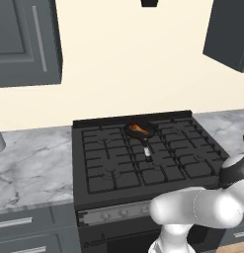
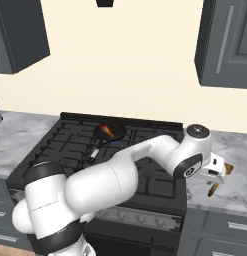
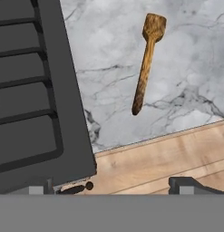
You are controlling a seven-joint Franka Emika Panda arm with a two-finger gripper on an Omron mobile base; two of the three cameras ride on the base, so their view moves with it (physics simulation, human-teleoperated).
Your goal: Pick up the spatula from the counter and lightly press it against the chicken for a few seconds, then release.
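A wooden spatula (image 3: 145, 63) lies on the marble counter to the right of the stove, its blade pointing away from the counter's front edge. My gripper (image 3: 112, 186) hovers above it, open, its two dark fingertips (image 3: 186, 183) set wide apart with nothing between them. From the right base camera my hand (image 2: 216, 170) hangs over the spatula (image 2: 214, 189), whose handle end sticks out below it. The chicken (image 1: 138, 129) is an orange-brown piece in a small black pan (image 1: 141, 130) on a rear burner, and it sits the same way in the pan (image 2: 109, 132) from the right.
The black stove (image 1: 143, 163) with its grates fills the middle, and its right edge (image 3: 72, 90) runs close to the spatula. The pan's handle (image 1: 146, 148) points toward the front. Marble counter (image 1: 34, 168) extends to the left; the counter's front edge (image 3: 168, 136) drops to wood floor.
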